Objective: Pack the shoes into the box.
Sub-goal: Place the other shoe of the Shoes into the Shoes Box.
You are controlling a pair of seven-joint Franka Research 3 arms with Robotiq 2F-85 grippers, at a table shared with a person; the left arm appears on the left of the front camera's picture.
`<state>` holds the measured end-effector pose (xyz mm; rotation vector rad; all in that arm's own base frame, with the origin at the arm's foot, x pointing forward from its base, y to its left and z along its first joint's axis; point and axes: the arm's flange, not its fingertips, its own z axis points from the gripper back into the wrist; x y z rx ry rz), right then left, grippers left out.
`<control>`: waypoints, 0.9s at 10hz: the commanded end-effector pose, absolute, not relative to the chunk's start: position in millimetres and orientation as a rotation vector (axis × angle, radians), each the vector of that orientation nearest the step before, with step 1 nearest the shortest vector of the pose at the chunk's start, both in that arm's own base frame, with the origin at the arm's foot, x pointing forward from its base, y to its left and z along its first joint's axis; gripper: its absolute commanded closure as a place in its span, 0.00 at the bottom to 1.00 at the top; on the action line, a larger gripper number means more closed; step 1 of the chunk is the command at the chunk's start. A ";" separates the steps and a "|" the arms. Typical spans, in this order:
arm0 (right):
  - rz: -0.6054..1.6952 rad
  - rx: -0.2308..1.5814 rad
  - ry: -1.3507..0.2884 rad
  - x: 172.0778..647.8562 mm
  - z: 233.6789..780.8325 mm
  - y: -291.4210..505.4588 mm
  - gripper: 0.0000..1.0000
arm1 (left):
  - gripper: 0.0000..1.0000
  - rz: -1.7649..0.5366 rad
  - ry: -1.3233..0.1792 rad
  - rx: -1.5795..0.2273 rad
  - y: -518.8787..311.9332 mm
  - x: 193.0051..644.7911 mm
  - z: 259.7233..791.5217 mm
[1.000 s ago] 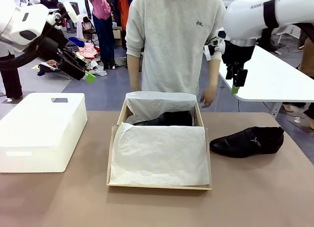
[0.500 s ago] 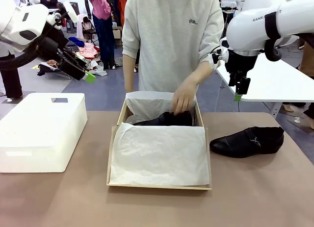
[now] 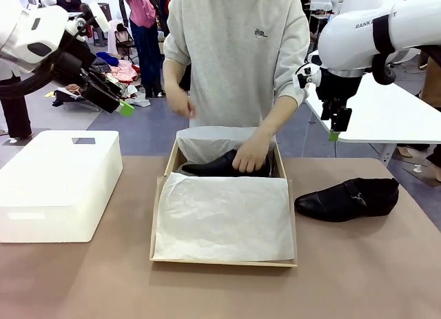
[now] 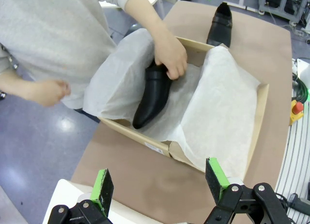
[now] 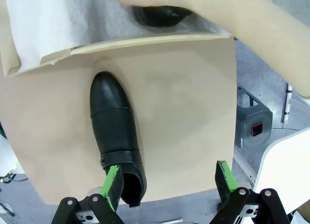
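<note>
**Half packed, arms standing off**

A person's hand (image 3: 251, 157) presses one black shoe (image 3: 213, 167) into the far end of the box (image 3: 224, 263), seating it on the tissue paper (image 3: 224, 219), whose front sheet lies folded forward, probably to keep the bed open. The second shoe (image 3: 348, 198) lies on the tabletop (image 3: 358, 278) just right of the box, below the right jaws. The left jaws and right jaws hang wide and empty, raised, likely to leave the person room

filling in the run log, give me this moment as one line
person's hand on first shoe inside box | second shoe on table beside box | left claw open, aloft | right claw open, aloft
</note>
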<state>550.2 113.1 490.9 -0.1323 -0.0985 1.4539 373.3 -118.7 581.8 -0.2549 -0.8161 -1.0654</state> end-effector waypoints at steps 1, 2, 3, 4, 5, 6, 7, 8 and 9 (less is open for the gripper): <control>1.454 -0.132 -0.099 550.2 490.9 113.1 0.00 | 0.00 -1.079 -0.823 -0.272 -117.1 374.6 581.3; 1.462 -0.150 -0.102 549.7 487.0 102.4 0.00 | 0.00 -1.079 -0.823 -0.272 -117.1 374.6 581.3; 1.456 -0.146 -0.095 549.1 483.3 89.4 0.00 | 0.00 -1.079 -0.823 -0.272 -117.1 374.6 581.3; 1.447 -0.154 -0.105 548.2 479.6 74.7 0.00 | 0.00 -1.079 -0.823 -0.272 -117.1 374.6 581.3; 1.453 -0.148 -0.105 547.1 472.3 59.1 0.00 | 0.00 -1.079 -0.823 -0.272 -117.1 374.6 581.3; 1.441 -0.148 -0.111 545.6 465.4 46.8 0.00 | 0.00 -1.079 -0.823 -0.272 -117.1 374.6 581.3; 1.437 -0.143 -0.106 543.9 458.0 34.8 0.00 | 0.00 -1.079 -0.823 -0.272 -117.1 374.6 581.3; 1.436 -0.155 -0.109 541.2 450.8 23.4 0.00 | 0.00 -1.079 -0.823 -0.272 -117.1 374.6 581.3; 1.426 -0.137 -0.123 539.7 444.0 10.7 0.00 | 0.00 -1.079 -0.823 -0.272 -117.1 374.6 581.3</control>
